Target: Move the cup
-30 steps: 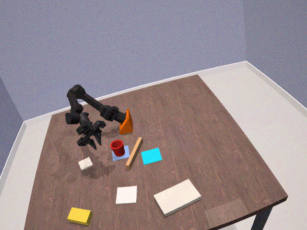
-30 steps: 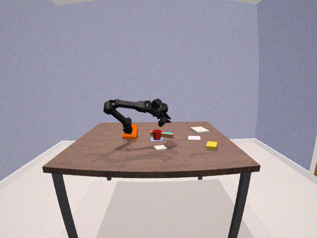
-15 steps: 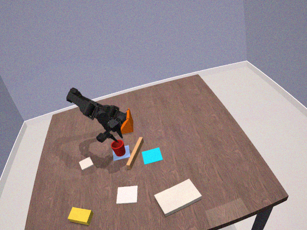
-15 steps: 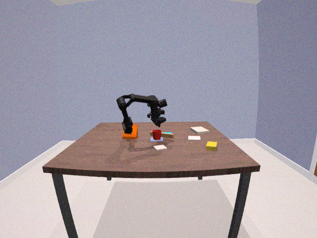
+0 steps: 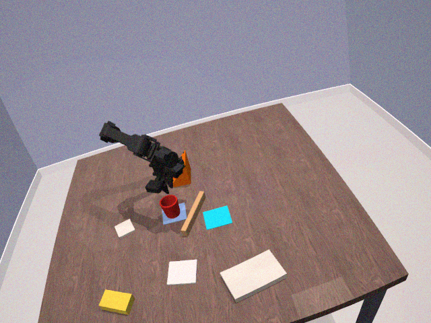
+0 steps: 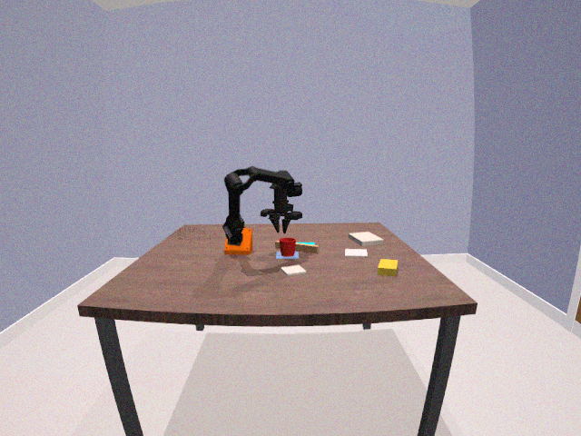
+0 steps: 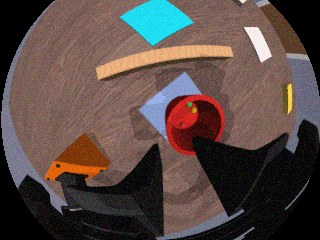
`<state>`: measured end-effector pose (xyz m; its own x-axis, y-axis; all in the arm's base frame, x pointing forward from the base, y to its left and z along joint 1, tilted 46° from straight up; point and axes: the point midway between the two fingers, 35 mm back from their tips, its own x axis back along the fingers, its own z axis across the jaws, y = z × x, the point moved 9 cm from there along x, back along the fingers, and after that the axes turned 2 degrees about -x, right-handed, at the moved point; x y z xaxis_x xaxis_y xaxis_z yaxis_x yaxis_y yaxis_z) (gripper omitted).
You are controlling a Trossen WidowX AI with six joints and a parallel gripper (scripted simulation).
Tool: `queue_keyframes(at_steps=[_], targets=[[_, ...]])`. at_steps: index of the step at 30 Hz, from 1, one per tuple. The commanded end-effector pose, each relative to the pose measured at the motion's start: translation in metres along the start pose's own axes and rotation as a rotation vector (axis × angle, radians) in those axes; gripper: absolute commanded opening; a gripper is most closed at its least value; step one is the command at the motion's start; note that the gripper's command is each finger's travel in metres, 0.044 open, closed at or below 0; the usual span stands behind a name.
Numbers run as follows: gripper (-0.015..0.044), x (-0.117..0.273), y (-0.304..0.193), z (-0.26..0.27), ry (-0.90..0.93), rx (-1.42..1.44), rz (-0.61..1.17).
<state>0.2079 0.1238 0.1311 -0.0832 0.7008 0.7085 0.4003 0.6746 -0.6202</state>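
The red cup (image 5: pixel 171 209) (image 6: pixel 287 247) (image 7: pixel 202 134) stands upright on the light blue pad (image 5: pixel 182 210) (image 6: pixel 280 256) (image 7: pixel 156 107). Inside it the wrist view shows a green marble (image 7: pixel 189 104) and a yellow marble (image 7: pixel 194 110); other marbles are hard to make out. The cyan pad (image 5: pixel 217 217) (image 6: pixel 307 243) (image 7: pixel 156 21) lies bare beyond the wooden bar. My gripper (image 5: pixel 168 192) (image 6: pixel 280 232) (image 7: pixel 176 144) points down above the cup, slightly toward the arm's base side, partly open with nothing between its fingers.
A wooden bar (image 5: pixel 192 212) (image 6: pixel 307 248) (image 7: pixel 165 54) lies between the two pads. The orange base (image 5: pixel 183 179) (image 6: pixel 243 243) is behind the gripper. White tiles (image 5: pixel 124 227) (image 5: pixel 182 272), a cream slab (image 5: pixel 253 274) and a yellow block (image 5: pixel 116 301) lie farther out.
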Motion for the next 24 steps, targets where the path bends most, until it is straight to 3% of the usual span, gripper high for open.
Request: queue_keyframes(at_steps=[1, 24], targets=[[0.0148, -0.001, 0.002, 0.001, -0.003, 0.021, 0.018], [0.0148, -0.034, 0.002, -0.001, -0.003, 0.022, 0.015]])
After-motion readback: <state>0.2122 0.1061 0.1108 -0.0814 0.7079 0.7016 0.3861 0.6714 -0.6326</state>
